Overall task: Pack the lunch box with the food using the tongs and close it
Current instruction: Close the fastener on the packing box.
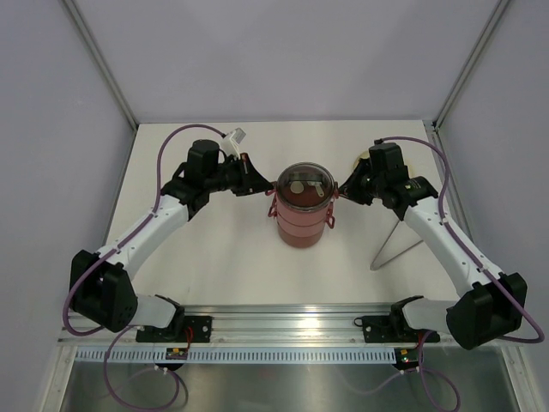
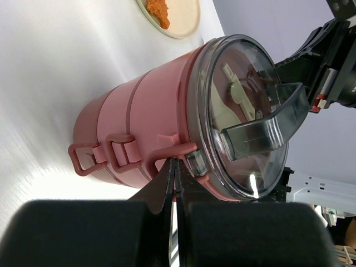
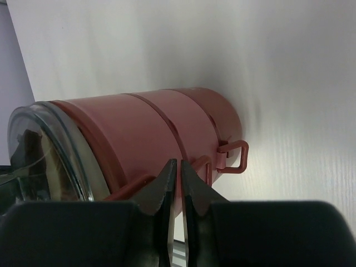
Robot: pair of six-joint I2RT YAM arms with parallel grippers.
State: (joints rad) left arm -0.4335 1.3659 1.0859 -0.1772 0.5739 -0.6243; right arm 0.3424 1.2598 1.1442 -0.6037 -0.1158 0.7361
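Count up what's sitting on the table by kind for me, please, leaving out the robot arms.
Stacked lunch box, three red tiers under a clear lid: 1
Silver tongs: 1
Cream plate with orange food on it: 1
Total: 3

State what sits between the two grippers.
The stacked dark-red round lunch box with its clear grey lid stands between the left gripper and right gripper, seen from the top view.

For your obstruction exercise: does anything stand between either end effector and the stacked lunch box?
Nothing visible does. The left end effector and right end effector sit right at the lunch box, one on each side, near its side handles.
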